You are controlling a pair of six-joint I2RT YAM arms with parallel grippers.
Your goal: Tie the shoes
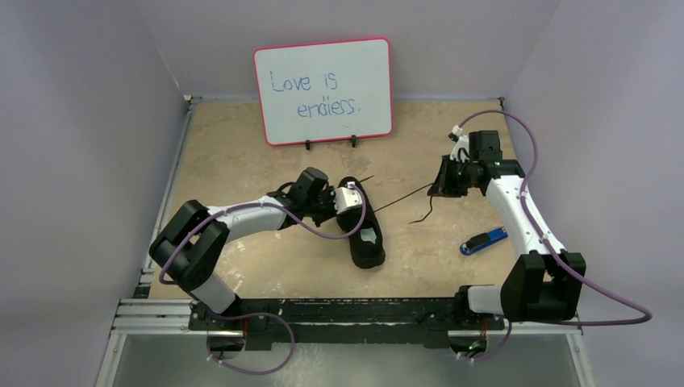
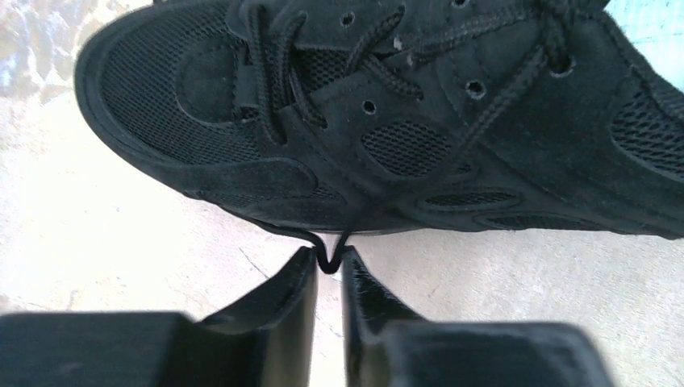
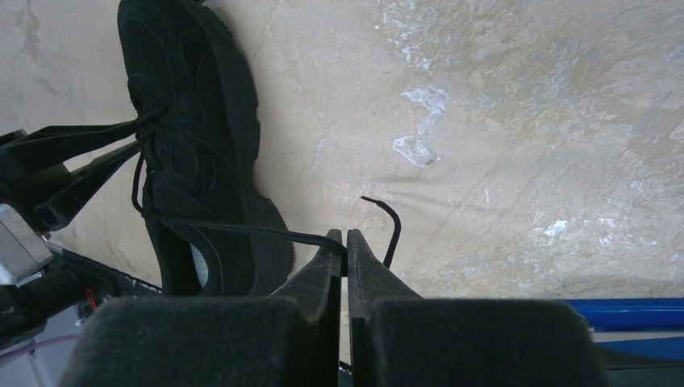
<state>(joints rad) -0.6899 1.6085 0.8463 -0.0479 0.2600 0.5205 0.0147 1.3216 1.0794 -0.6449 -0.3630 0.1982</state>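
Black shoe (image 1: 364, 230) upright on its sole near the middle of the table (image 1: 242, 153), heel toward the arm bases, toe toward the far wall, pale inner sole showing through the opening.

Right claw (image 3: 345, 242) well to the right of the shoe, raised off the surface, tips pressed together on a lace (image 3: 242, 228). Lace drawn in a straight line from the shoe to those tips, its short loose end curling down just beyond them.

Left claw (image 2: 328, 262) low against the shoe's left flank, tips almost touching, nipping a small bend of lace right at the edge of the sole.

Bare tabletop broad on the left behind the left arm, and beyond the toe up to the whiteboard (image 1: 324, 90) standing at the far edge. On the right, open stretch between shoe and right arm crossed by the tight lace. Blue stick (image 1: 484, 240) lying near the right arm's forearm, apart from the shoe.

Surface mottled tan with pale blotches. Metal rail (image 1: 161, 242) along the left edge. Pale lilac walls (image 1: 81, 121) close on three sides.
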